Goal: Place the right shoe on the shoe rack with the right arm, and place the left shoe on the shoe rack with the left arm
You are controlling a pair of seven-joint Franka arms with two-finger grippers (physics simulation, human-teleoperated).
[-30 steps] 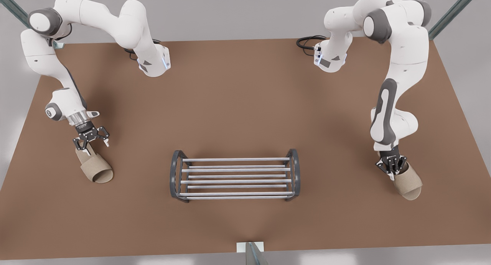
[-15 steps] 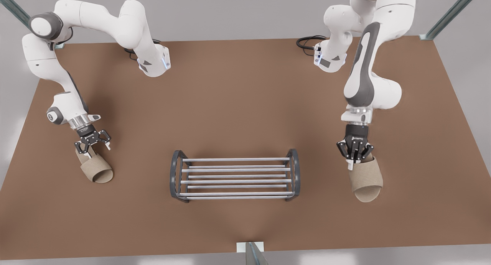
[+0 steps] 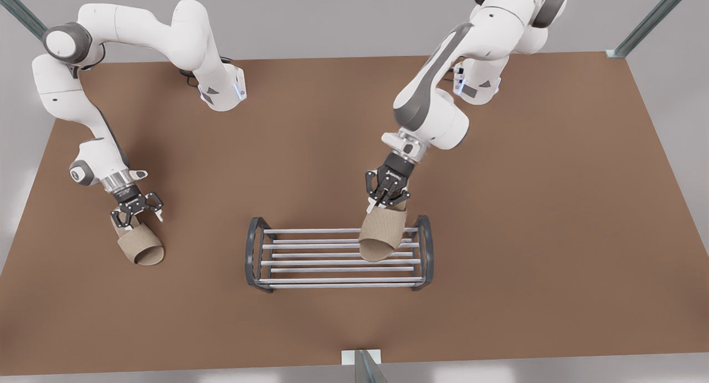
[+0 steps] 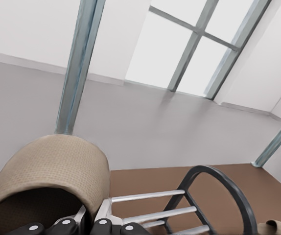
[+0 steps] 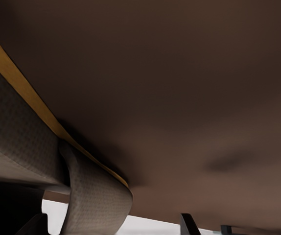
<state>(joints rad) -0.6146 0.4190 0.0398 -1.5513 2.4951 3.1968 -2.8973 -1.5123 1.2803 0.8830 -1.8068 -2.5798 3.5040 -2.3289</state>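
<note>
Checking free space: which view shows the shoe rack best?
Front view: the whole shoe rack, both arched ends and all bars. Left wrist view catches one end and a few bars; right wrist view, dark slivers, possibly its frame.

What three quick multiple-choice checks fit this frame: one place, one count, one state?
1. Where is the slipper that the left hand holds?
A. On the table at the front view's left
B. Over the rack, near its end at the front view's right
C. On the floor

2. How many slippers are there?
A. One
B. Two
C. Three

3. What state is the other slipper in?
A. Lying on the table at the right hand
B. Resting on the rack
C. Stacked on the first slipper

Answers: 1 B, it hangs above the bars; 2 B, one at each hand; 3 A, it lies on the brown top.
</note>
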